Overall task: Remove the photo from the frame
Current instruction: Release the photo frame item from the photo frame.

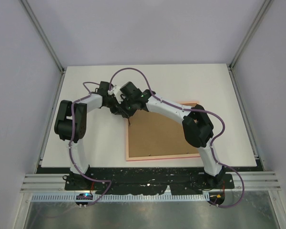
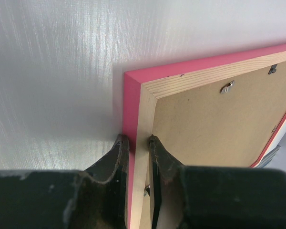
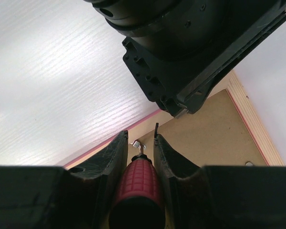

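On the table, frame back-up, long axis left-right; left tool pinches it, right tool grips screwdriver.

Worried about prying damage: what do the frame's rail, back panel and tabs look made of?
Frame rail: bare pale wood with visible grain lines, its outer side painted pink. Back panel: probably fibreboard, matte brown with no grain. Tabs: likely metal, grey and shiny.

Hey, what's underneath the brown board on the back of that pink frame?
Only the board, its small metal clips and the pink frame show. Whatever lies beneath, photo included, is covered.
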You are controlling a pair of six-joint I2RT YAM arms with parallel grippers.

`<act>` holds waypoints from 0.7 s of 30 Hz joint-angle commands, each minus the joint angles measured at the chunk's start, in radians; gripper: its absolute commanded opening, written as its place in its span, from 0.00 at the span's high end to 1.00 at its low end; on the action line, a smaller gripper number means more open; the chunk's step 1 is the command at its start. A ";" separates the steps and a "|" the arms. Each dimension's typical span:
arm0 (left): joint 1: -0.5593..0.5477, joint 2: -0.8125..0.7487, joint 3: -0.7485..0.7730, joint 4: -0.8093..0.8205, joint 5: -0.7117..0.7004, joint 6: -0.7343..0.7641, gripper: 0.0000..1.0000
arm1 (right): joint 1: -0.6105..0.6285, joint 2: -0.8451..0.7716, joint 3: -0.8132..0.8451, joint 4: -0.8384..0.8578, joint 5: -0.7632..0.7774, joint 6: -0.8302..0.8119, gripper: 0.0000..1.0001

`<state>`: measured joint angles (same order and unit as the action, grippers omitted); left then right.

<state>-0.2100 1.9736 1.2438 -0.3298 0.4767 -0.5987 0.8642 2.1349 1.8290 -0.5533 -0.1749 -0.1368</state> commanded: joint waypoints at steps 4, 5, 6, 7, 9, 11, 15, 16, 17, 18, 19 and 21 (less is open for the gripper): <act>0.009 0.022 -0.004 0.005 -0.012 -0.018 1.00 | 0.018 -0.023 0.012 0.044 -0.012 -0.012 0.92; 0.008 0.024 -0.004 0.005 -0.012 -0.018 1.00 | 0.018 -0.024 0.010 0.044 -0.012 -0.014 0.92; 0.009 0.024 -0.004 0.005 -0.010 -0.018 1.00 | 0.018 -0.024 0.012 0.044 -0.012 -0.014 0.92; 0.009 0.024 -0.004 0.005 -0.010 -0.018 1.00 | 0.019 -0.024 0.013 0.046 -0.011 -0.015 0.92; 0.009 0.024 -0.004 0.005 -0.012 -0.018 1.00 | 0.019 -0.027 0.012 0.049 -0.005 -0.018 0.92; 0.009 0.024 -0.004 0.005 -0.010 -0.018 1.00 | 0.021 -0.029 0.012 0.052 0.002 -0.023 0.92; 0.009 0.024 -0.003 0.006 -0.010 -0.018 1.00 | 0.021 -0.032 0.012 0.056 0.008 -0.024 0.92; 0.009 0.024 -0.004 0.006 -0.010 -0.018 1.00 | 0.022 -0.030 0.012 0.056 0.008 -0.026 0.92; 0.008 0.024 -0.003 0.006 -0.010 -0.018 1.00 | 0.021 -0.030 0.013 0.058 0.008 -0.027 0.92; 0.009 0.024 -0.004 0.006 -0.010 -0.018 1.00 | 0.021 -0.032 0.012 0.056 0.008 -0.027 0.92; 0.009 0.025 -0.004 0.006 -0.010 -0.018 1.00 | 0.021 -0.030 0.010 0.056 0.008 -0.027 0.92; 0.009 0.024 -0.004 0.008 -0.010 -0.018 1.00 | 0.021 -0.024 0.006 0.058 0.005 -0.029 0.93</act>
<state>-0.2100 1.9736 1.2438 -0.3298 0.4767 -0.5987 0.8772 2.1349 1.8286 -0.5434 -0.1669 -0.1585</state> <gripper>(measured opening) 0.190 0.322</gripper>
